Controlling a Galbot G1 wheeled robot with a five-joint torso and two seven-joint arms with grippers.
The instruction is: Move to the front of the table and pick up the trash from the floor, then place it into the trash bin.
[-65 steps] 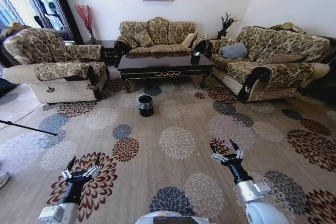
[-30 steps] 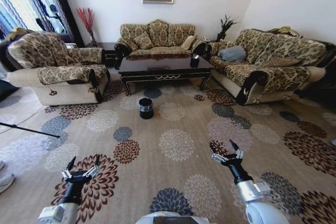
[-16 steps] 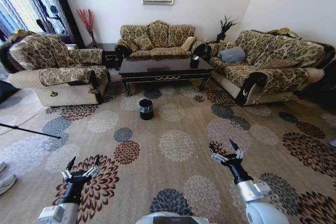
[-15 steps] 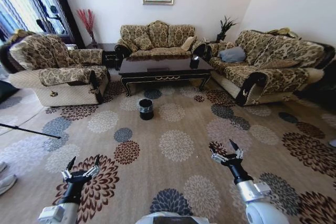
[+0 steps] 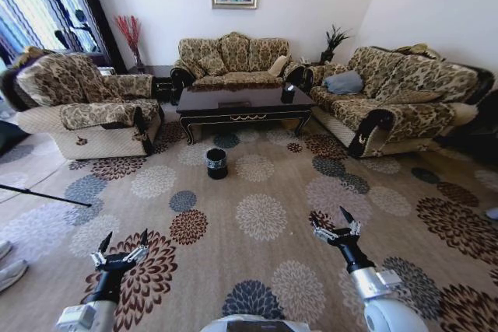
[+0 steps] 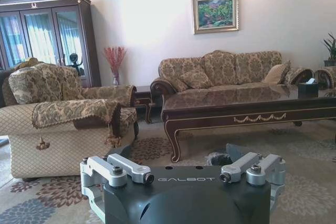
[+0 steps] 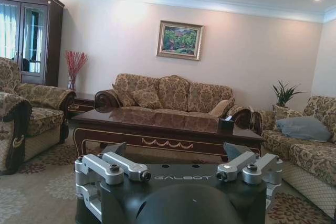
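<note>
The left gripper (image 5: 120,245) is held low at the robot's left, above a maroon flower medallion of the floor (image 5: 264,215), its two fingers spread apart with nothing between them. The right gripper (image 5: 340,221) is raised slightly higher at the robot's right, its fingers likewise parted and empty. Both are kept well apart from every piece of furniture.

Farther out, the trash bin (image 5: 216,159) is seen standing upright on the carpet, black with a clear liner folded over its rim, a little in front of the table (image 5: 243,102) and toward its left half. The dark glossy table is set across the far middle of the room, with a black tissue box (image 5: 289,89) resting near its right end. No bottle or paper can be made out on the carpet from the head view.

An armchair (image 5: 82,106) is placed at the left, a three-seat sofa (image 5: 233,56) behind the table, and a second sofa (image 5: 397,99) at the right.
</note>
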